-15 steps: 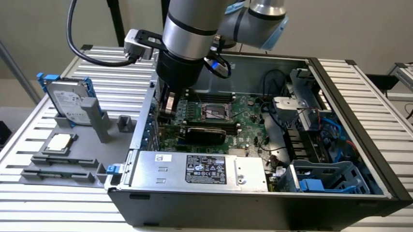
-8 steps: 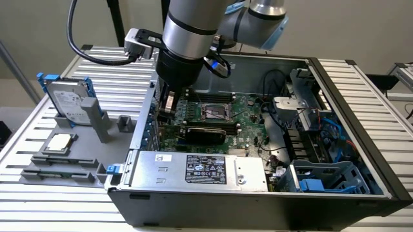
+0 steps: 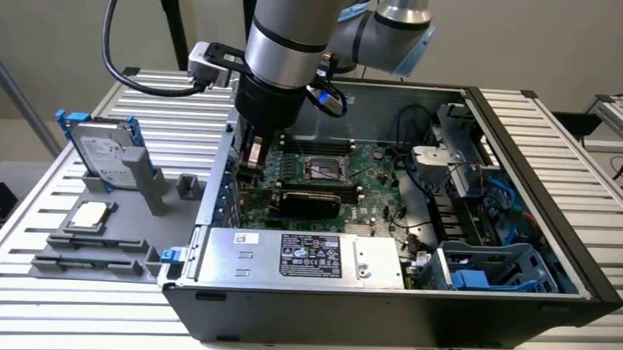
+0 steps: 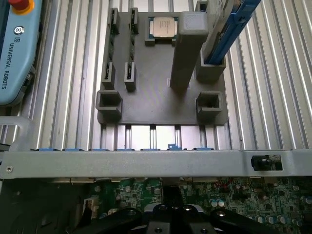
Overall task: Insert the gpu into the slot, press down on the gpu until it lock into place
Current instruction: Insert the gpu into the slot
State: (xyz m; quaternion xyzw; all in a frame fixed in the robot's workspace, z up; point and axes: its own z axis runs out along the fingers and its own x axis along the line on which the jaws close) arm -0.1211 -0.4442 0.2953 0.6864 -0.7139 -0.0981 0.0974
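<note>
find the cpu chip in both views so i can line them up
Exterior view: the cpu chip lies on the grey holder plate outside the case, on the exterior view's left.
Wrist view: the cpu chip sits on the same plate, past the case's metal wall.
Shared landmark: the tall grey post beside the chip.

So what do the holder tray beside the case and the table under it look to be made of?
The holder tray looks like matte grey plastic, possibly printed: its surface is dull and even, with blocky moulded posts. The table looks like bare metal, probably aluminium: its ribbed slats are silvery and catch the light.
</note>
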